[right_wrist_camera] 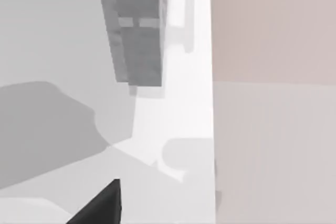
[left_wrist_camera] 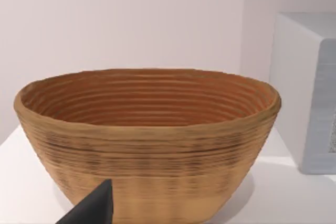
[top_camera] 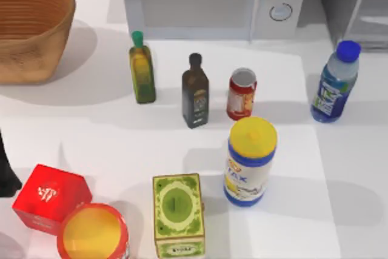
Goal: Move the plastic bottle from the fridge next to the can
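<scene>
- From my top view, the plastic bottle (top_camera: 334, 83) stands upright on the white surface (top_camera: 339, 168) at the right side, just in front of the fridge (top_camera: 354, 1), which sits at the far right corner.
- The can (top_camera: 242, 93) stands upright near the middle, well apart from the plastic bottle, with bare surface between them.
- Just left of the can is a dark glass bottle (top_camera: 195, 91), and further left an olive-oil bottle (top_camera: 142, 68) with a green cap.
- In front of the can stands a white canister (top_camera: 250, 162) with a yellow lid.
- The microwave (top_camera: 212, 1) sits at the back, left of the fridge; the wicker basket (top_camera: 30, 28) is at the far left.
- At the near edge I see a red box (top_camera: 50, 198), a red tub (top_camera: 93, 233) and a green carton (top_camera: 177, 213).
- My left arm (top_camera: 6, 171) sits at the left edge; its wrist view faces the basket (left_wrist_camera: 147, 140) and shows 1 dark fingertip (left_wrist_camera: 94, 208).
- My right wrist view shows a dark fingertip (right_wrist_camera: 102, 205) over pale surface.
- I cannot tell whether either set of jaws is released or clenched.
</scene>
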